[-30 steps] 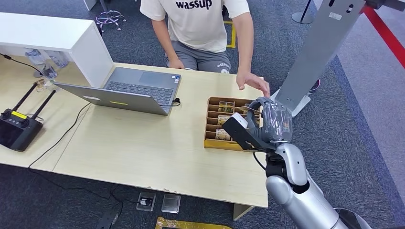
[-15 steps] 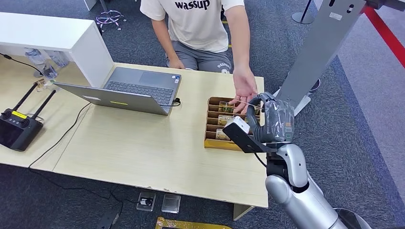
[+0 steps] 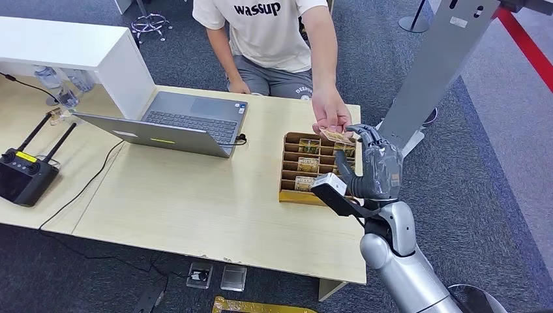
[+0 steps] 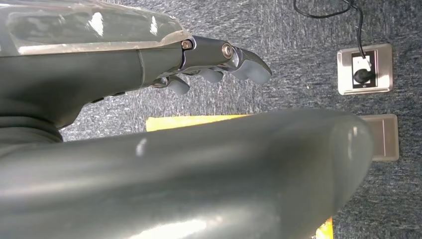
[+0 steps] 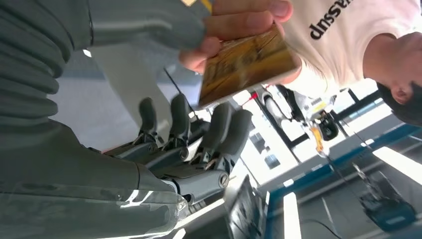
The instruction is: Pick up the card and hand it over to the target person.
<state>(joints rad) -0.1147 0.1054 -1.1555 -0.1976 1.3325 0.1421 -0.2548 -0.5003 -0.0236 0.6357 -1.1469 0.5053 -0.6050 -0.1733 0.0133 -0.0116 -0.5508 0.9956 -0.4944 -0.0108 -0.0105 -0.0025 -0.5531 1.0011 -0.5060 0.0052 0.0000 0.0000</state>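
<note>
**Inspector A:** Where was the card (image 3: pixel 337 135)?

**Inspector B:** In the person's hand (image 3: pixel 331 120), pinched between thumb and fingers above the far end of the tray (image 3: pixel 287 171). The right wrist view showed it as a yellow-brown card (image 5: pixel 244 64) with a pale edge, held flat by the person's fingers (image 5: pixel 244 20).

**Inspector A:** And the robot's right hand (image 3: pixel 370 166)?

**Inspector B:** Raised over the right side of the tray, just beside the person's hand. Its fingers (image 5: pixel 219 127) were spread and pointed toward the card, holding nothing. Whether a fingertip touched the card's edge could not be told.

**Inspector A:** The left hand (image 4: pixel 149 124)?

**Inspector B:** Hanging over dark grey carpet, fingers lightly curled, with nothing in them. A floor socket (image 4: pixel 365 68) with a black plug lay near its fingertips.

**Inspector A:** The surroundings?

**Inspector B:** The tray was a brown divided box near the table's right edge, with further cards (image 3: pixel 307 164) in its slots. The table (image 3: pixel 195 202) was pale wood. An open laptop (image 3: pixel 176 124) stood well left of the tray, and a black controller (image 3: pixel 25 176) with two antennas lay at the far left. The person (image 3: pixel 274 32), in a white printed T-shirt and grey shorts, sat across the table. A grey slanted stand (image 3: pixel 437 65) rose just right of the table.
</note>
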